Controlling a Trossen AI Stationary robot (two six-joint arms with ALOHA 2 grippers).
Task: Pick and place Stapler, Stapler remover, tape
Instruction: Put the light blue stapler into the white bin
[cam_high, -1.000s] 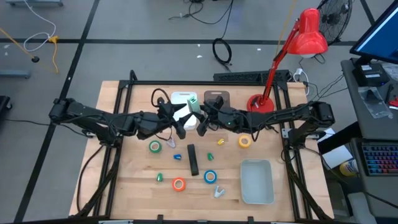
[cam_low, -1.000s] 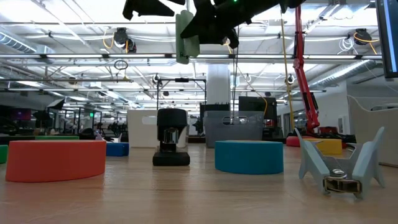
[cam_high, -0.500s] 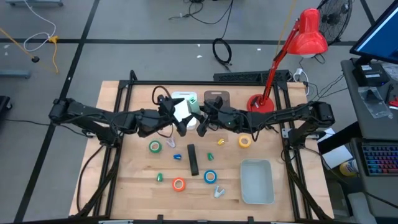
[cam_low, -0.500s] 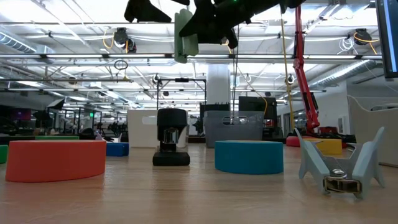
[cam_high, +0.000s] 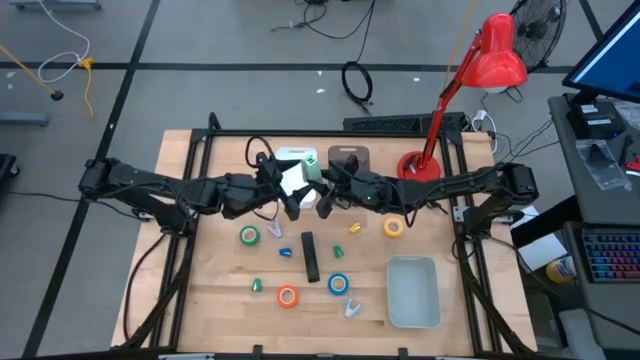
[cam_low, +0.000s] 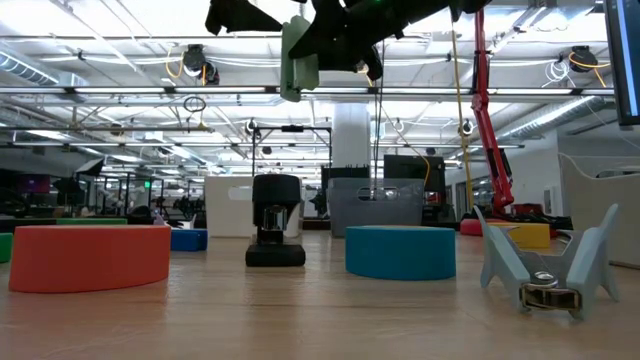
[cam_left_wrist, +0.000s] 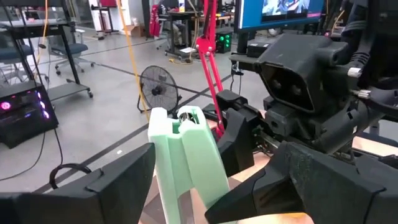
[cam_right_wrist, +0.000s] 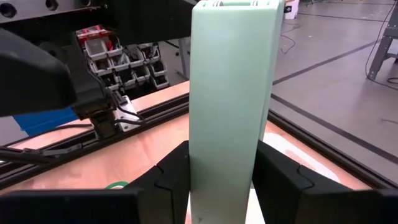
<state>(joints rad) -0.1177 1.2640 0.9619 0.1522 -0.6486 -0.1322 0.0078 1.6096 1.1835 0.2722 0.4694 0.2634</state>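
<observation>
A pale green stapler (cam_right_wrist: 231, 93) stands upright in my right gripper (cam_right_wrist: 221, 180), high above the table's middle; it also shows in the high view (cam_high: 312, 171) and the low view (cam_low: 298, 60). My left gripper (cam_left_wrist: 186, 199) is open and faces it from the left, one finger on either side of the stapler (cam_left_wrist: 186, 155); I cannot tell whether they touch. On the table lie a grey-blue stapler remover (cam_high: 350, 308), a black stapler (cam_high: 311, 256), and green (cam_high: 249, 236), yellow (cam_high: 393, 227), blue (cam_high: 339, 284) and orange (cam_high: 288, 296) tape rolls. My right gripper pinches the green stapler between its two fingers (cam_right_wrist: 280, 171), on its two opposite sides (cam_right_wrist: 198, 186). The fingers come level from the table's right and lie across the stapler. The stapler stands upright, lifted clear of the table.
A grey tray (cam_high: 413, 291) sits at the near right. A white block (cam_high: 295, 157) and a brown one (cam_high: 348, 157) stand at the far edge, beside a red desk lamp (cam_high: 420, 165). Small green, blue and yellow bits lie around the black stapler.
</observation>
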